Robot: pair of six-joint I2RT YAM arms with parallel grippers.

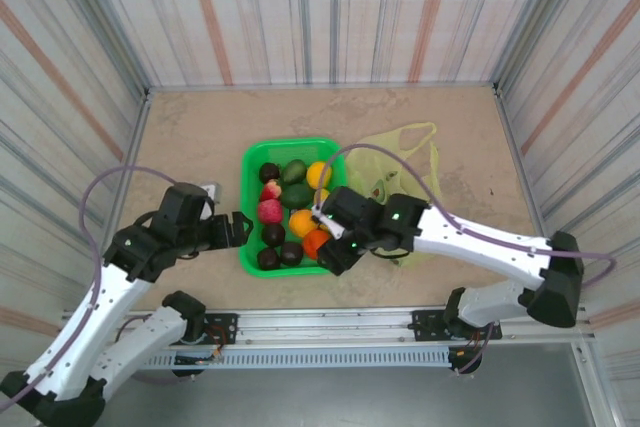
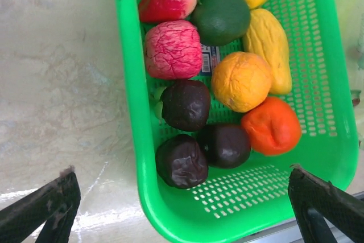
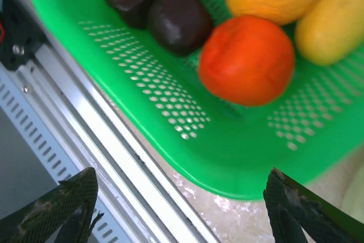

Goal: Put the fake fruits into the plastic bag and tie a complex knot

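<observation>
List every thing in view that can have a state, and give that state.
basket: upright, loaded.
fruits: in the basket, none gripped.
plastic bag: lying flat to the right of the basket, handles untied.
left end effector: open, empty, above the basket's left edge.
right end effector: open, empty, above the basket's near edge.

The left arm (image 1: 100, 297) and right arm (image 1: 490, 242) have white shells and black joints, each trailing a lilac cable (image 1: 125, 170). A green light (image 1: 397, 215) dots the right wrist. The fingers (image 2: 45, 203) are black, finely textured.
</observation>
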